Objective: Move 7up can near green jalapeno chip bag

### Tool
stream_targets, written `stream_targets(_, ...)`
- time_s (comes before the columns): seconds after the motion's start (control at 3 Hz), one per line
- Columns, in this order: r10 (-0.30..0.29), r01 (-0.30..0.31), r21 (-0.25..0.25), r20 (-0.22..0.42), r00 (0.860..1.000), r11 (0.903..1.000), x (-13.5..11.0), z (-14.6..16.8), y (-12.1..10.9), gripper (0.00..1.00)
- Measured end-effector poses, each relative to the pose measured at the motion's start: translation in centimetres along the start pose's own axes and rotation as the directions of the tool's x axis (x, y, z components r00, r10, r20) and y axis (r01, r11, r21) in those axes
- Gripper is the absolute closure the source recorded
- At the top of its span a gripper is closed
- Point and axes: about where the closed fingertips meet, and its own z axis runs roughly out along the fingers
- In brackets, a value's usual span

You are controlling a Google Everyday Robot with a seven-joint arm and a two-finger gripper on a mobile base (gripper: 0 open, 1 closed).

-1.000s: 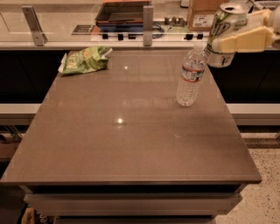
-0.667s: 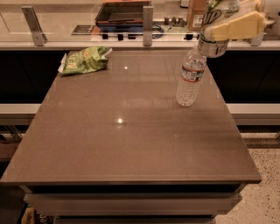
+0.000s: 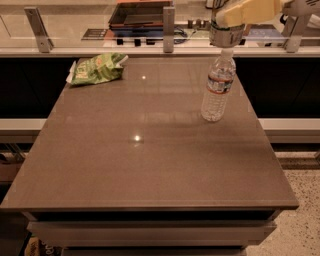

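7up can (image 3: 226,34): hangs in the air right over the cap of the water bottle (image 3: 218,85), close above it without visibly touching. Well clear of the tabletop (image 3: 150,165), with its top cut off by the upper edge of the view. Sits farther left and higher than a second ago; back then, off the water bottle's upper right shoulder, now in line with the cap.

Gripper (image 3: 231,18): reaches in from the upper right of the water bottle, at the very top of the view. Fingers (image 3: 252,10): pale yellow, closed on the can's middle, gripping it. Shifted left together with the can since the earlier frames.

Water bottle: stands upright on the right far part of the tabletop. Clear plastic, white cap, label band below the shoulder. Same spot as before.

Green jalapeno chip bag (image 3: 97,69): lies flat on the tabletop well to the left of the water bottle and a little farther back, near the far left corner. Well apart from the can. Unmoved.

Behind the water bottle: a pale counter (image 3: 100,50) with upright metal posts (image 3: 168,27), along the tabletop's far edge.
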Motion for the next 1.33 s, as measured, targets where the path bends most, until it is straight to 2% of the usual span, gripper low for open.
stream_targets(0.33,-0.022,0.022,-0.038,0.005,1.0,0.999,-1.7,1.6,-0.4,1.0)
stream_targets(0.67,-0.038,0.041,-0.065,0.041,0.998,0.9971,-2.5,3.6,-1.1,1.0)
stream_targets(1.0,-0.043,0.049,-0.045,0.12,0.992,0.9978,-2.7,5.5,-1.9,1.0)
stream_targets(1.33,-0.041,0.039,0.015,0.168,0.985,0.9991,-2.5,7.5,-2.8,1.0)
